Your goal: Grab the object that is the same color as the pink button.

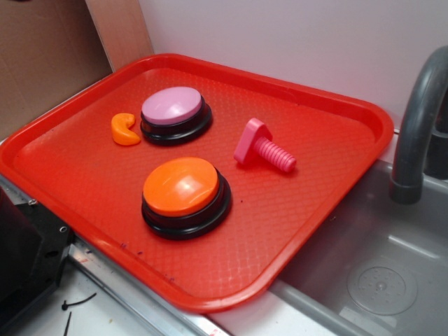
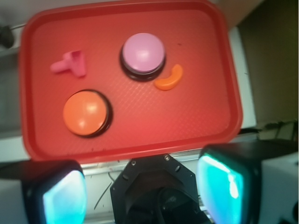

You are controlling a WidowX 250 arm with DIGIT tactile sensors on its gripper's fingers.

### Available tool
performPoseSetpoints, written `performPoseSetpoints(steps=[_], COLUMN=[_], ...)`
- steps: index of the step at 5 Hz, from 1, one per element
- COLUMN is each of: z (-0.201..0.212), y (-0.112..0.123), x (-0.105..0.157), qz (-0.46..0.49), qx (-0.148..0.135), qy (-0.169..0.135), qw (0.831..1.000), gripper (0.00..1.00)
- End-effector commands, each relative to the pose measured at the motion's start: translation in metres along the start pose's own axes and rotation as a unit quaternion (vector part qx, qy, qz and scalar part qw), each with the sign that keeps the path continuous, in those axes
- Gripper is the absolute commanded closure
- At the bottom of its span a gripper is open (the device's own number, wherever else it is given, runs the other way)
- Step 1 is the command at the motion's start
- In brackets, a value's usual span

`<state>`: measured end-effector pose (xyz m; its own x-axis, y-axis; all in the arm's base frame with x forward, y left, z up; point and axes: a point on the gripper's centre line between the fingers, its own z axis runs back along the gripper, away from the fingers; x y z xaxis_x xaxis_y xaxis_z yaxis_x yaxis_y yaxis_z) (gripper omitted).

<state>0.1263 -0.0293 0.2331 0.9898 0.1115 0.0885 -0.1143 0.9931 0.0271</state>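
The object, a hot-pink toy bolt [image 1: 263, 145] [image 2: 69, 64], lies on its side on the red tray [image 1: 294, 231] [image 2: 196, 121], right of centre in the exterior view. The pink button [image 1: 173, 112] [image 2: 143, 54] with its lilac dome stands at the tray's back. My gripper [image 2: 145, 186] hangs high above the tray's near edge, open, with nothing between its teal pads [image 2: 219, 186]. It is far from the bolt and does not show in the exterior view.
An orange-topped button [image 1: 183, 193] [image 2: 86, 113] sits near the tray's front. A small orange curved piece [image 1: 124, 129] [image 2: 169, 78] lies beside the pink button. A grey sink basin [image 1: 378, 273] with a faucet [image 1: 420, 126] is on the right; a black base [image 2: 159, 186] sits below the gripper.
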Motion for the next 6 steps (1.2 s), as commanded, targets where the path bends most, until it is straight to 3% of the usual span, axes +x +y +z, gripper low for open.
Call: performPoseSetpoints(steps=[1, 3, 4, 6], z=[-0.018, -0.068, -0.096, -0.149], y=[-0.022, -0.052, -0.069, -0.092], x=[0.037, 0.095, 0.115, 0.137], qz=[0.081, 0.108, 0.113, 0.092], qx=[-0.033, -0.068, -0.059, -0.049], qy=[-0.067, -0.119, -0.137, -0.12], qw=[0.994, 0.985, 0.982, 0.987], gripper=[0.0, 0.0, 0.0, 0.0])
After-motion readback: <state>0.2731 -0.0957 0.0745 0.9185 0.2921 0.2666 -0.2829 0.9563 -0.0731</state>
